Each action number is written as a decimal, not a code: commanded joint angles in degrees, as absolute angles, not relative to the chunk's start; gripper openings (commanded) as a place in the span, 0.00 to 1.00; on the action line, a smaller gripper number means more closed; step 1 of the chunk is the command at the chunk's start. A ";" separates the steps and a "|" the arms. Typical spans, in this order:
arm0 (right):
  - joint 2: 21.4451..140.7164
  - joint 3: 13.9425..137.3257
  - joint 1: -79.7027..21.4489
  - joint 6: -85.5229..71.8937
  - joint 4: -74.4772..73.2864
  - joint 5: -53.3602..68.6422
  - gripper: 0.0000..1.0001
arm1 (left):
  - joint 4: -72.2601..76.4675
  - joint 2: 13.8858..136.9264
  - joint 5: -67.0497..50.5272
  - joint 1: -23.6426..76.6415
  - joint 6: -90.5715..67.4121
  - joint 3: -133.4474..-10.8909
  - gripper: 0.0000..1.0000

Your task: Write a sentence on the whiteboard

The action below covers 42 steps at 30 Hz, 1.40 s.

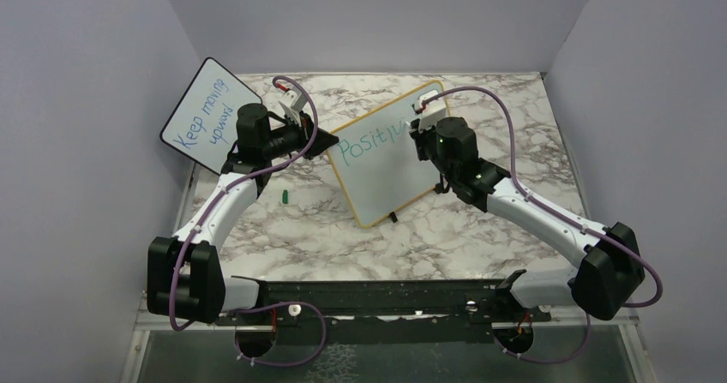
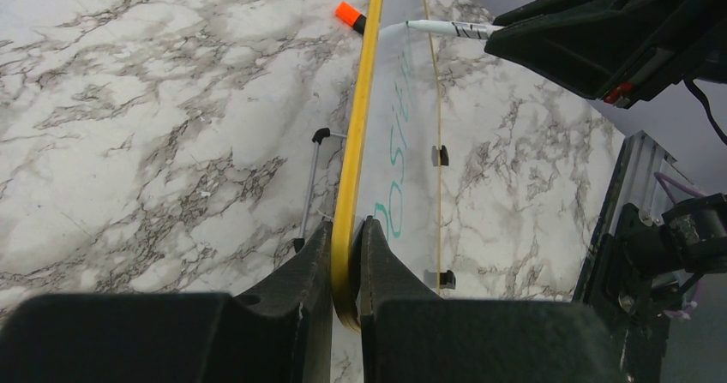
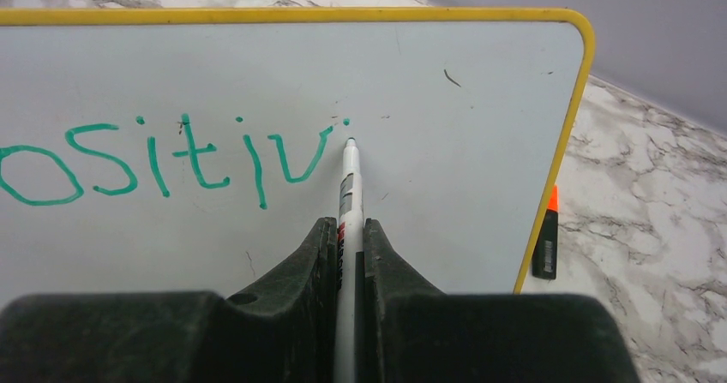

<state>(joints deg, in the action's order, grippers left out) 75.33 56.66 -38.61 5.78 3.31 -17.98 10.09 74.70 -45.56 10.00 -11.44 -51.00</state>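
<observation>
The yellow-framed whiteboard (image 1: 390, 164) stands tilted at the table's middle. My left gripper (image 1: 324, 143) is shut on its left edge; in the left wrist view the fingertips (image 2: 321, 250) pinch the yellow frame (image 2: 356, 143). My right gripper (image 1: 420, 139) is shut on a white marker (image 3: 349, 186), its tip just below a green dot. The green sentence (image 3: 171, 160) reads "ositiv" in the right wrist view and "Positiv" in the top view (image 1: 370, 141). The marker also shows in the left wrist view (image 2: 446, 29).
A smaller black-framed board (image 1: 206, 109) with blue "Keep moving upward" stands at the back left. A green cap (image 1: 284, 197) lies on the marble left of the whiteboard. An orange-tipped black marker (image 3: 546, 237) lies behind the board's right edge, also in the left wrist view (image 2: 349, 14).
</observation>
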 commanded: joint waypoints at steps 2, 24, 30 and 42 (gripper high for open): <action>74.07 54.18 -38.23 4.08 0.16 -16.24 0.00 | 3.90 76.73 -43.22 10.99 -7.04 -49.99 0.00; 72.33 57.00 -36.82 6.59 1.87 -16.80 0.00 | 3.60 76.56 -43.02 10.99 -6.86 -50.01 0.00; 72.55 57.79 -35.91 6.55 2.76 -15.41 0.00 | 3.60 76.73 -42.99 10.99 -6.77 -50.10 0.00; 74.44 58.61 -34.66 6.20 4.26 -12.37 0.00 | 3.52 76.72 -43.10 10.99 -6.69 -50.09 0.00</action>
<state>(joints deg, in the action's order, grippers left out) 73.60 56.18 -35.27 6.07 2.13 -14.63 10.04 74.70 -45.58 10.00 -11.33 -51.00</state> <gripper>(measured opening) 0.167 0.123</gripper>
